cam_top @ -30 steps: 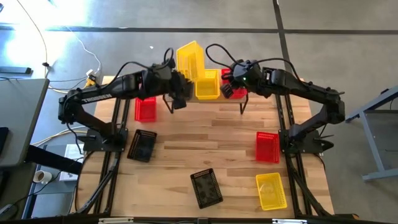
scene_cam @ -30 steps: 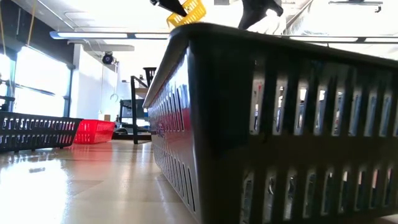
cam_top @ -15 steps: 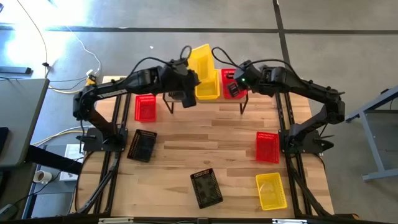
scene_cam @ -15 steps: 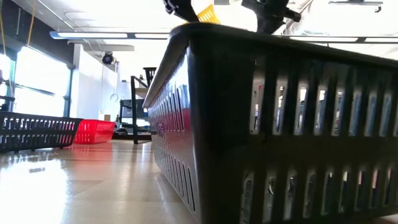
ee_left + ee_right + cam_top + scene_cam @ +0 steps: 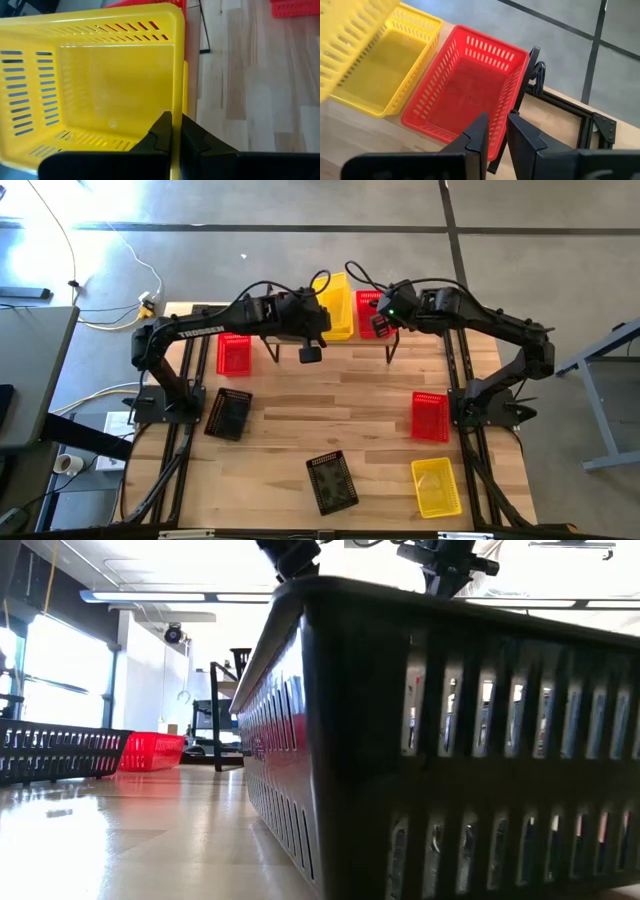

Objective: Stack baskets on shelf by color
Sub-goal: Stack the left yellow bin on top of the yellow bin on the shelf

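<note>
My left gripper [image 5: 176,127] [image 5: 322,315] is shut on a yellow basket [image 5: 338,292] and holds it over the shelf [image 5: 355,137], just above a second yellow basket [image 5: 390,75] that stands on the plank. A red basket [image 5: 470,95] [image 5: 370,315] stands on the shelf beside that one. My right gripper [image 5: 498,131] [image 5: 385,318] hovers at the red basket, narrowly open, one finger on either side of its long side wall [image 5: 516,95]. I cannot tell whether it touches. My left gripper pinches the yellow basket's side wall at its rim [image 5: 176,100], one finger [image 5: 162,130] inside the basket and one outside. The basket is lifted clear and tilted, its open side toward the wrist camera, over the yellow basket on the shelf.
On the table lie a red basket [image 5: 233,353] at the left, a black basket [image 5: 228,413], another black basket [image 5: 332,480] near the front edge that fills the low view [image 5: 450,740], a red basket [image 5: 430,416] and a yellow basket [image 5: 436,485] at the right.
My left gripper has carried the yellow basket toward the table's right and down, from beyond the shelf's far left to over the yellow basket there. The held basket has tipped from standing on end toward level. My right gripper has stayed at the red basket.
</note>
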You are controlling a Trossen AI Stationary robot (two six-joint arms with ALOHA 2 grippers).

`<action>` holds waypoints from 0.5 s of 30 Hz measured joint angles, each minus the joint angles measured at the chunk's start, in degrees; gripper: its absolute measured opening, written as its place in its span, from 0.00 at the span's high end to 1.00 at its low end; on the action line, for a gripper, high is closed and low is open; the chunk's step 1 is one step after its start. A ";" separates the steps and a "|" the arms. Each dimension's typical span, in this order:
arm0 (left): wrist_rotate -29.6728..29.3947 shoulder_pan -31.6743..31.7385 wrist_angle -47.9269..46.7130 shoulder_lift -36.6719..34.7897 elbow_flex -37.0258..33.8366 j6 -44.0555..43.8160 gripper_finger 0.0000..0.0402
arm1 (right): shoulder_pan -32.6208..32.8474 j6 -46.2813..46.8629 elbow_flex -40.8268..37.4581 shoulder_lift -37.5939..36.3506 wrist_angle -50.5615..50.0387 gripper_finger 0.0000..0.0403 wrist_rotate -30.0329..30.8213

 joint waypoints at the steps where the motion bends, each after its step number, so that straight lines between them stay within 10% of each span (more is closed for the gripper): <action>1: 0.03 0.00 0.23 0.20 0.00 0.03 1.00 | 0.00 0.13 0.00 0.00 -0.01 0.86 0.02; 15: 1.00 1.02 -1.71 2.18 -0.02 1.07 1.00 | 0.04 1.48 0.00 0.00 -0.10 0.86 -0.33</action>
